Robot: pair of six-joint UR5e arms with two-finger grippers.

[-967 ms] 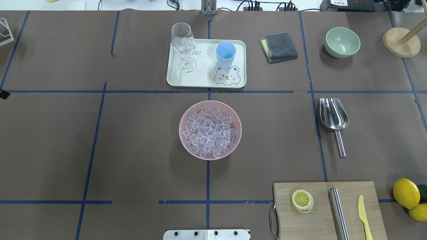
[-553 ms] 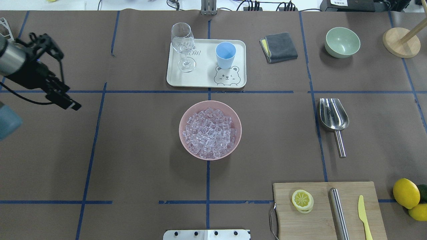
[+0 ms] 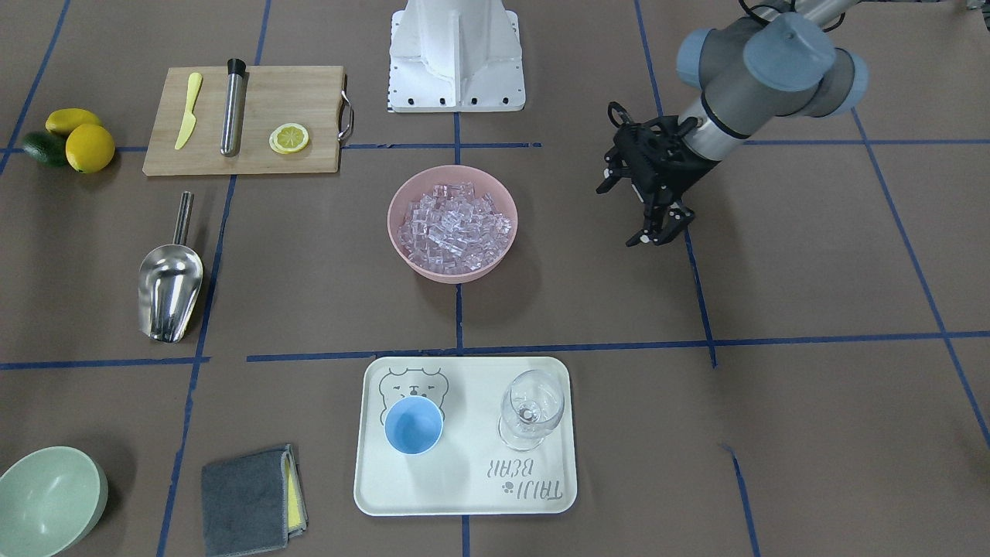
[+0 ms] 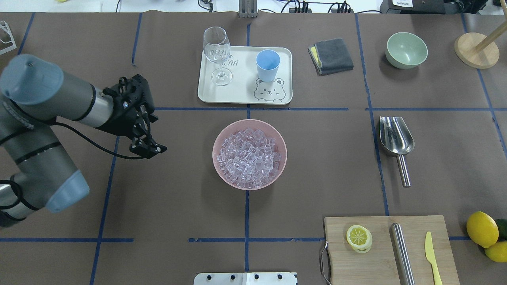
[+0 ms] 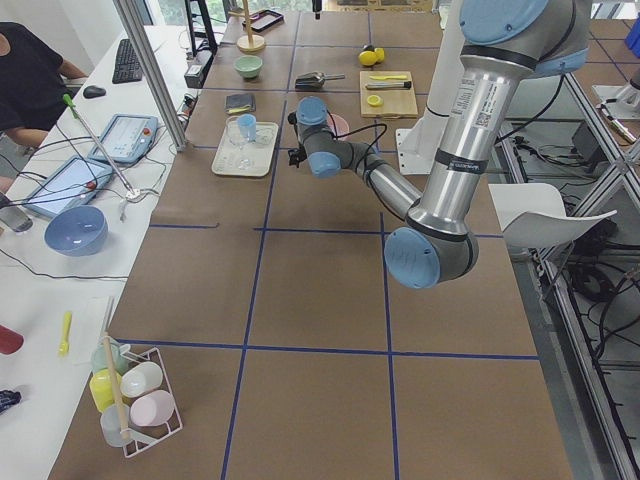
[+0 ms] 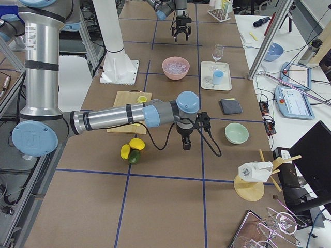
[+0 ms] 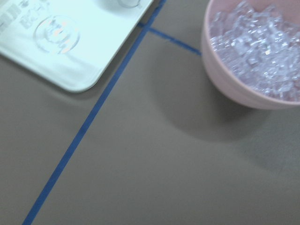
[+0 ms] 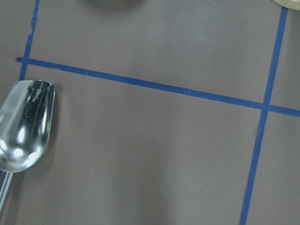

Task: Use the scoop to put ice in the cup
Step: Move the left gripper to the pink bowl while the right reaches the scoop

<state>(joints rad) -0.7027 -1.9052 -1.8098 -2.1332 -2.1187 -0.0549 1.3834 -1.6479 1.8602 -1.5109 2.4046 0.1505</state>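
The ice [image 4: 249, 156] fills a pink bowl [image 4: 217, 168] at the table's centre. Beyond it the light-blue cup [image 4: 267, 65] stands upright and empty on a white tray [image 4: 241, 97]. The steel scoop [image 4: 396, 136] lies on the table to the right, handle toward the robot; its trough also shows in the right wrist view [image 8: 26, 126]. My left gripper [image 4: 149, 148] hovers left of the pink bowl, open and holding nothing [image 3: 652, 236]. My right gripper [image 6: 186, 142] is also open and holding nothing.
A wine glass [image 4: 217, 51] shares the tray with the cup. A cutting board [image 4: 380, 257] at the front right holds a lemon slice, a steel cylinder and a yellow knife. Lemons [image 4: 482, 229], a grey cloth [image 4: 330, 55] and a green bowl [image 4: 406, 49] lie on the right.
My left arm has come in from the left edge and swung right toward the pink bowl. The scoop, the cup and the ice have not moved.
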